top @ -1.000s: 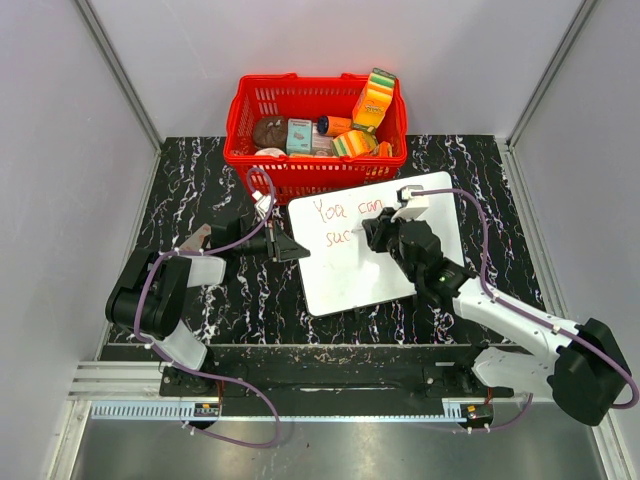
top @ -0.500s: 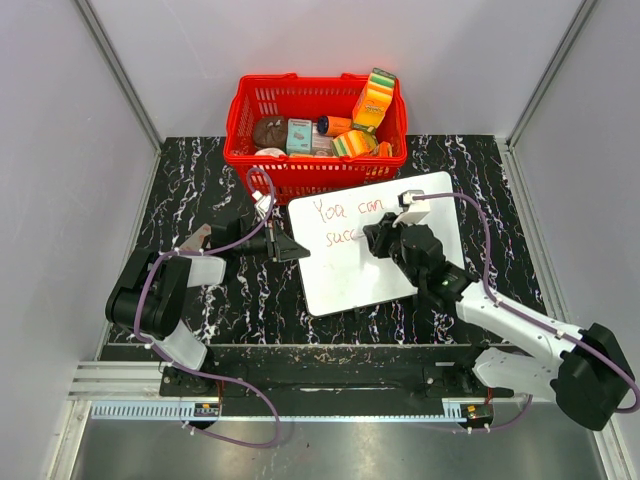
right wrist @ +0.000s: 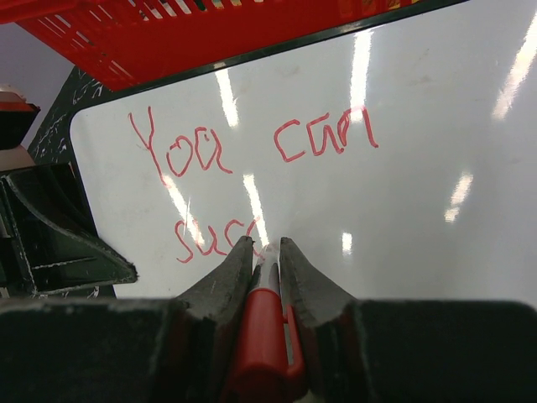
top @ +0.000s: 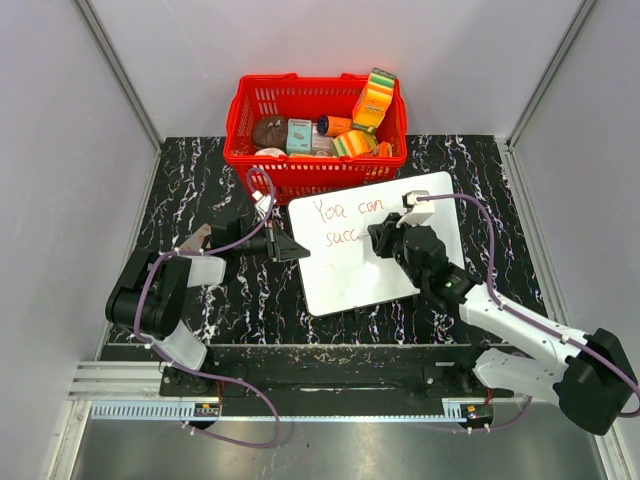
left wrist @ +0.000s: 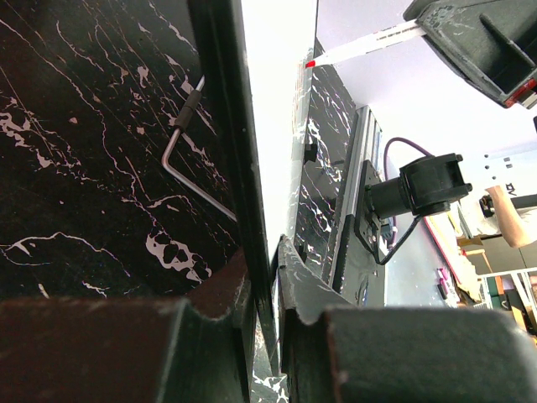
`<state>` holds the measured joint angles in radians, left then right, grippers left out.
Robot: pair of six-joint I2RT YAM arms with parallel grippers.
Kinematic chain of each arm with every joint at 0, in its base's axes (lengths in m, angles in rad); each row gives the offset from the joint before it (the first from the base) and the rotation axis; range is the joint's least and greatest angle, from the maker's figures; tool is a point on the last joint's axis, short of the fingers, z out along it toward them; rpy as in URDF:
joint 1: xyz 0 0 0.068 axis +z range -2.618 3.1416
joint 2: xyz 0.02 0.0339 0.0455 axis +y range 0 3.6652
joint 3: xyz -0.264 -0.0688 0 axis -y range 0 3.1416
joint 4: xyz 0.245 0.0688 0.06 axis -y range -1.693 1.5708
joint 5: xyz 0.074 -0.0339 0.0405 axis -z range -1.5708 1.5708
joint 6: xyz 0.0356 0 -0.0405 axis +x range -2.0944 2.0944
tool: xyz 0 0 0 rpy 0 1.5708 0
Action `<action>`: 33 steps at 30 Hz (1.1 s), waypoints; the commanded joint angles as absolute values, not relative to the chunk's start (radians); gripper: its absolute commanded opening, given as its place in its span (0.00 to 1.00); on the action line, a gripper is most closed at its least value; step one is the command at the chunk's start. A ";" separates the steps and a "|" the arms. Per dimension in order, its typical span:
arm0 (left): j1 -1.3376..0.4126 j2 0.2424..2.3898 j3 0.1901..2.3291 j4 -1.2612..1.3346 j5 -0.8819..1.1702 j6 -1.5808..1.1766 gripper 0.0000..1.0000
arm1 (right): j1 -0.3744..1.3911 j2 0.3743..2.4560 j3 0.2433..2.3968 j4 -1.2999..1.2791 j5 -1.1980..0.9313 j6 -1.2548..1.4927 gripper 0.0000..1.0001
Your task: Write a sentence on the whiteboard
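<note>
The whiteboard [top: 352, 277] lies tilted on the black marble table in front of the basket. The sentence [top: 345, 222] on it is red marker lettering, reading "You can" with "succ" below [right wrist: 214, 238]. My right gripper [top: 385, 240] hovers over the board's middle, shut on a red marker [right wrist: 265, 332] whose tip touches the board just right of "succ"; the nib sticks out well beyond its fingertips [right wrist: 244, 248]. My left gripper [top: 291, 247] is shut on the whiteboard's left edge [left wrist: 267, 168], which runs between its jaws. The marker tip [left wrist: 312, 63] shows far off in the left wrist view.
A red basket [top: 300, 165] holding several packets and sponges stands right behind the board. A bent metal rod [left wrist: 180, 151] lies on the table near the board's edge. Grey walls close in the table on three sides.
The right gripper slid slightly right along the second line, and the lettering grew from "suc" to "succ". The left gripper and the board kept still.
</note>
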<state>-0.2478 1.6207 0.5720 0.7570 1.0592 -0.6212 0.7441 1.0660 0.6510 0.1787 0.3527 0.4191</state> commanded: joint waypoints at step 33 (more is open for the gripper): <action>-0.265 1.626 0.584 0.804 1.054 -0.535 0.00 | 0.747 1.112 0.719 0.235 0.364 0.388 0.00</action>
